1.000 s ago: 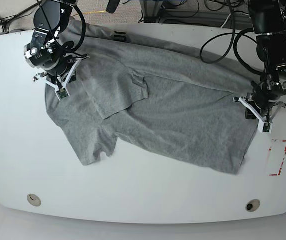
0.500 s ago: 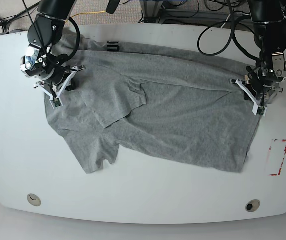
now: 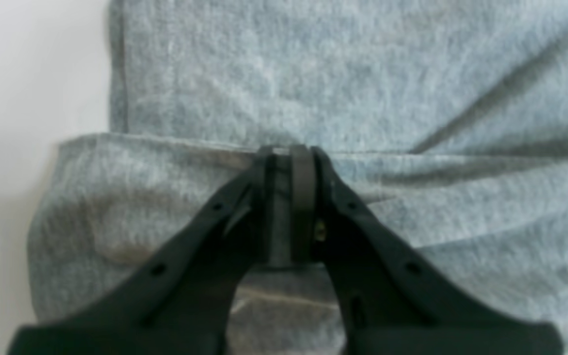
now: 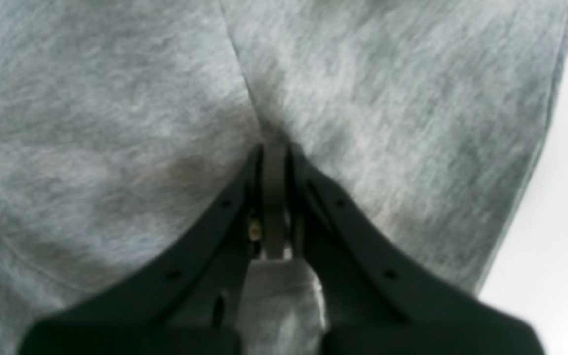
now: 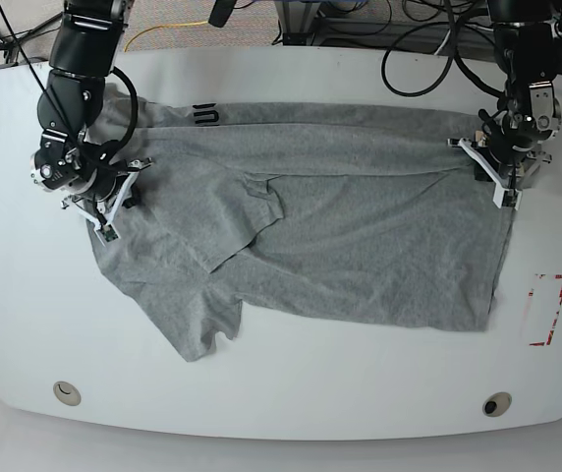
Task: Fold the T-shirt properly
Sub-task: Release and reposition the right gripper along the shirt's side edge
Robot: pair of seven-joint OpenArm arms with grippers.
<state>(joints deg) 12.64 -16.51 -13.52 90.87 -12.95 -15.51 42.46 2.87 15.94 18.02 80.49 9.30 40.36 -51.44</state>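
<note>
**T-shirt turned on the counter, both arms still pinching it**

T-shirt (image 5: pixel 340 236) lies spread over the middle of the white counter (image 5: pixel 281 383), and over the last second it has turned, its left end moving toward the counter's near edge and its right end toward the far edge. Both arms have travelled with it. The black lettering (image 5: pixel 205 114), earlier only a sliver at the cloth's far edge, now shows as a clearer strip on a band of cloth lying along that edge. The body is about as long and flat between the two grips as before, though a loose flap (image 5: pixel 252 211) near the middle is still doubled over and one sleeve (image 5: pixel 193 329) hangs toward the near edge.

As I judge it, this is a straightening pull rather than a fold proper: the cloth is being squared up and tensioned so a clean fold can follow. Most of the task looks to be ahead.

The left gripper (image 3: pixel 288 153) has its fingers (image 3: pixel 303 177) pressed together on a hemmed edge of the shirt, at the sleeve end, with a ridge of cloth caught between them. The right gripper (image 4: pixel 274 148) is likewise clamped tight at the end far from the sleeve, a thin pleat of grey fabric pinched between its fingers (image 4: pixel 291 172), creases fanning away from the pinch.
</note>
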